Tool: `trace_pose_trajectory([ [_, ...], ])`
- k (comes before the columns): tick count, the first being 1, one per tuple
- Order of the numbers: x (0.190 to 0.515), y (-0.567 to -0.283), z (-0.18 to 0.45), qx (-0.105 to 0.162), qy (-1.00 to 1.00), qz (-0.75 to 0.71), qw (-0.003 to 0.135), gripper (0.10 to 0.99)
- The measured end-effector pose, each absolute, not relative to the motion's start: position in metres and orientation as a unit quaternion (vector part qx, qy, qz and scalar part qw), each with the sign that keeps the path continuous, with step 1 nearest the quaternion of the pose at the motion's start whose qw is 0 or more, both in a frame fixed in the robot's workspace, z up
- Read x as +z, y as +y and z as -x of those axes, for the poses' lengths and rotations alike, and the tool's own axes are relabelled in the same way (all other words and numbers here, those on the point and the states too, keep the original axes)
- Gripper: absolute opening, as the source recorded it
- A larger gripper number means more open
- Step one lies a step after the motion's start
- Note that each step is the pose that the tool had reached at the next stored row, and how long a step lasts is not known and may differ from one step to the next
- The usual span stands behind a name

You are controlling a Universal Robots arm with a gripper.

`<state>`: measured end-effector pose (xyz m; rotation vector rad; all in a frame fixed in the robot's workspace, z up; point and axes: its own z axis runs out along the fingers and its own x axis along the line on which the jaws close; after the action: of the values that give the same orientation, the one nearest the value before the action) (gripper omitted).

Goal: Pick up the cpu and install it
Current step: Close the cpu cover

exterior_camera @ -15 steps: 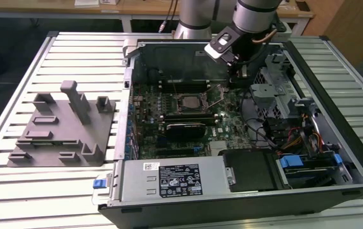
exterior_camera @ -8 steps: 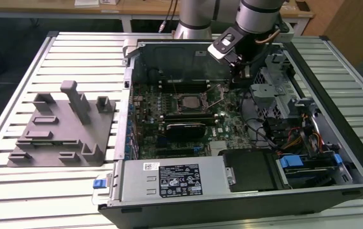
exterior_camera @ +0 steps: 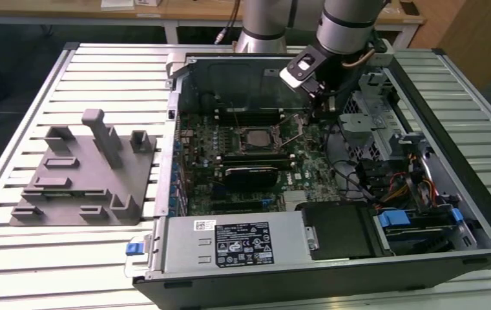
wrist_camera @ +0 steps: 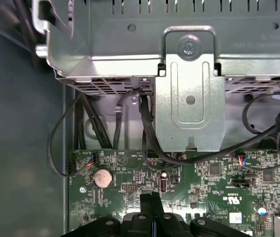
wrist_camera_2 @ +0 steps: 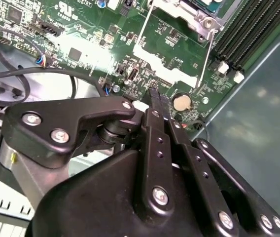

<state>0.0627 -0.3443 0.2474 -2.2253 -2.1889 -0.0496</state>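
grey stepped block [exterior_camera: 82,171] sits well to the exterior view's left of the socket frame [exterior_camera: 242,137]. the cpu [exterior_camera: 258,136] looks seated inside that frame. just to the frame's right in that view, the gripper [exterior_camera: 319,111] hangs low over the motherboard [exterior_camera: 307,173], fingers [wrist_camera: 146,203] pressed together, holding nothing.

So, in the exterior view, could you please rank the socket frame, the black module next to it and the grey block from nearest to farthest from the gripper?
1. Socket frame, just to the exterior view's left of the gripper.
2. Black module, nearer the camera than the socket.
3. Grey block, outside the case, on the table.
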Motion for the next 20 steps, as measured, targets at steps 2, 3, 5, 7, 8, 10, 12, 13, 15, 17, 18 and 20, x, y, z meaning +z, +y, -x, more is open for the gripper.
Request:
trace_pose_trajectory([
  [2, 0.244, -0.344, -0.063, -0.016, -0.701, 0.713, 0.010, 0.106],
  [3, 0.242, -0.344, -0.063, -0.016, -0.701, 0.713, 0.010, 0.106],
  [5, 0.239, -0.344, -0.063, -0.016, -0.701, 0.713, 0.010, 0.106],
  [7, 0.239, -0.344, -0.063, -0.016, -0.701, 0.713, 0.010, 0.106],
  [8, 0.239, -0.344, -0.063, -0.016, -0.701, 0.713, 0.010, 0.106],
  [10, 0.239, -0.344, -0.063, -0.016, -0.701, 0.713, 0.010, 0.106],
  [12, 0.238, -0.344, -0.062, -0.016, -0.701, 0.713, 0.010, 0.106],
  [13, 0.238, -0.344, -0.061, -0.016, -0.701, 0.713, 0.010, 0.106],
  [15, 0.238, -0.344, -0.058, -0.016, -0.701, 0.713, 0.010, 0.106],
  [17, 0.238, -0.344, -0.054, -0.016, -0.701, 0.713, 0.010, 0.106],
  [18, 0.238, -0.344, -0.053, -0.016, -0.701, 0.713, 0.010, 0.106],
  [20, 0.238, -0.344, -0.049, -0.016, -0.701, 0.713, 0.010, 0.106],
])
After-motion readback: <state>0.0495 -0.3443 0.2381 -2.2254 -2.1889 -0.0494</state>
